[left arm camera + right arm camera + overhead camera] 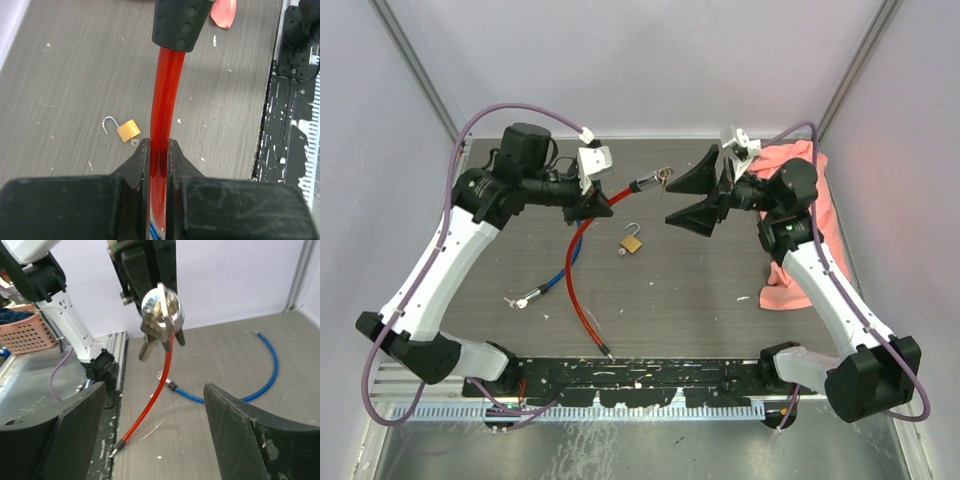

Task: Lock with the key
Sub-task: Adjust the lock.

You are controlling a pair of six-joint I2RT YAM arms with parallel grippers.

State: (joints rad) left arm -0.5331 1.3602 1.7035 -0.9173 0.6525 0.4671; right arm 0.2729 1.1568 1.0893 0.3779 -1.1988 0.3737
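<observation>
My left gripper (591, 206) is shut on a red cable (578, 268) just below its black lock head (645, 183), holding that end off the table. In the left wrist view the cable (165, 95) runs up between the closed jaws to the head (180, 22). A bunch of silver keys (160, 315) hangs from the head. My right gripper (688, 199) is open and faces the keys from the right without touching them. In its wrist view the fingers (240, 440) stand wide apart below the keys. A small brass padlock (632, 243) lies with its shackle open.
A blue cable (556, 279) lies on the table beside the red one, also seen in the right wrist view (250, 382). A pink cloth (802, 205) lies at the right edge. A black rail (640, 378) runs along the near edge. A pink basket (25, 332) stands off the table.
</observation>
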